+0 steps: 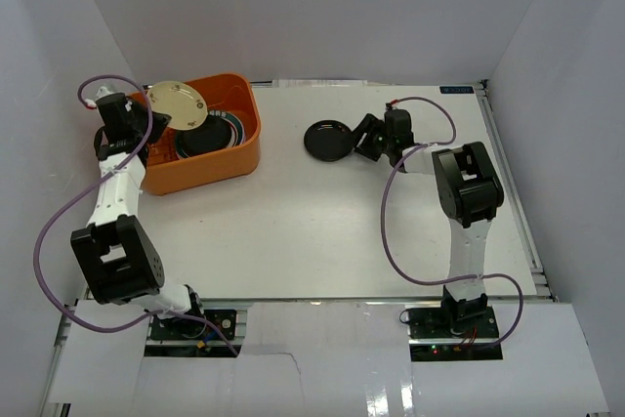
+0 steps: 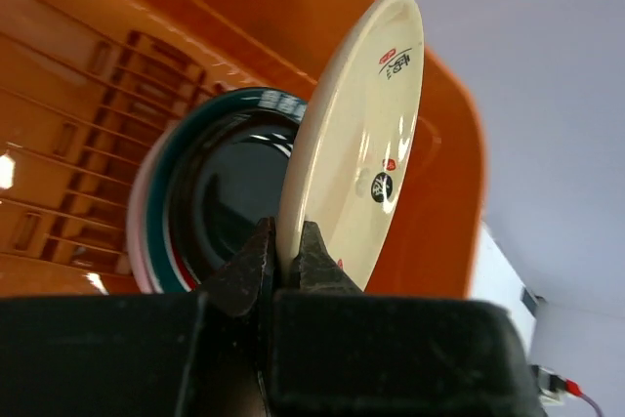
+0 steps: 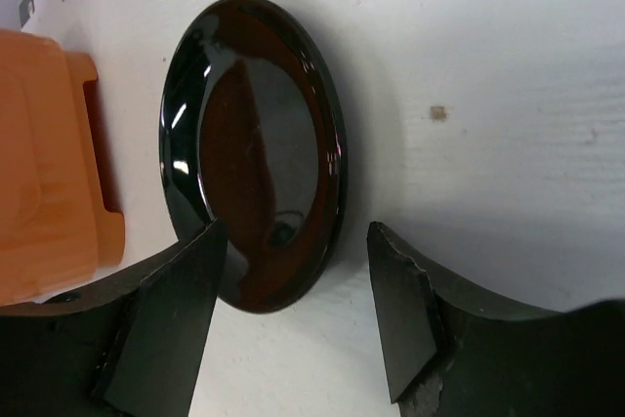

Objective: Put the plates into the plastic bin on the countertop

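Observation:
My left gripper is shut on the rim of a cream plate, holding it tilted over the orange plastic bin. Inside the bin lies a stack of plates with a glossy black plate on top, and green-red and pink rims show beneath it. From above, the cream plate hangs over the bin's far left corner. A second glossy black plate lies flat on the white countertop. My right gripper stands open just to the right of this black plate, its fingers apart from it.
White walls enclose the countertop on three sides. The bin's near corner shows at the left of the right wrist view. Purple cables loop off both arms.

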Tool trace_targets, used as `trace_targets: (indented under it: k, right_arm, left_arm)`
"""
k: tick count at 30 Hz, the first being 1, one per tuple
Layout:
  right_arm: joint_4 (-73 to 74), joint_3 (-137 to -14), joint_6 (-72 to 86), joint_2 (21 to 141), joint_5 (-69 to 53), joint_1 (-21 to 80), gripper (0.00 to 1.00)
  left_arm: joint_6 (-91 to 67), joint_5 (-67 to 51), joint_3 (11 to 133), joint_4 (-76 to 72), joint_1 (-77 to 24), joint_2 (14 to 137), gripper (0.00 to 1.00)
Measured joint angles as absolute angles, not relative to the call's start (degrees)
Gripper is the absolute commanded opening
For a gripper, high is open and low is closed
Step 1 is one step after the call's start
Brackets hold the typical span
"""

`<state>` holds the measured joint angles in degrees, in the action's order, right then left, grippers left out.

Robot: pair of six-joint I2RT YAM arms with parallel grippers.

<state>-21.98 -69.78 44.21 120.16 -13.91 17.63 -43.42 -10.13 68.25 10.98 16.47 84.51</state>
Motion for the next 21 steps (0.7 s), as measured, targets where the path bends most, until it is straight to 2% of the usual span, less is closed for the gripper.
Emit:
trace_targets:
  k: [3, 6, 7, 8, 9, 15, 17, 21]
  right_arm:
    - [-22.2, -71.57, 45.04, 121.62, -14.59, 17.63, 0.63]
    - [-22.57, -72.86, 46.06, 123.11, -15.4, 17.63, 0.48]
    - [-22.7, -73.3, 46.26, 123.63, -15.64, 17.63, 0.45]
    - [-22.65, -73.69, 46.78, 124.2, -15.81, 17.63, 0.42]
    - [-22.87, -73.89, 47.37, 124.68, -16.25, 17.61, 0.35]
    - [-24.56, -72.9, 50.02, 125.78, -17.37, 17.43, 0.08]
    - [-27.09, -69.52, 51.05, 124.42, -18.13, 17.02, 0.08]
    - [-28.1, -61.63, 51.29, 118.65, -18.81, 15.99, 0.08]
  left_arm:
    - [-42.19, -9.32, 68.95, 11.42, 17.15, 88.51, 0.07]
    - [-41.19, -8.54, 68.95, 12.8, 17.39, 92.73, 0.28]
    - [-41.06, -8.29, 68.82, 13.39, 17.39, 93.65, 0.4]
    - [-41.01, -8.27, 68.55, 13.58, 17.39, 94.26, 0.45]
    - [-40.82, -8.01, 68.18, 13.8, 17.41, 94.41, 0.52]
    - [-40.1, -8.36, 67.92, 14.13, 17.41, 94.24, 0.72]
    - [-39.83, -9.06, 67.92, 14.13, 17.41, 94.0, 0.8]
    - [-39.07, -11.75, 67.96, 14.26, 17.37, 91.98, 0.87]
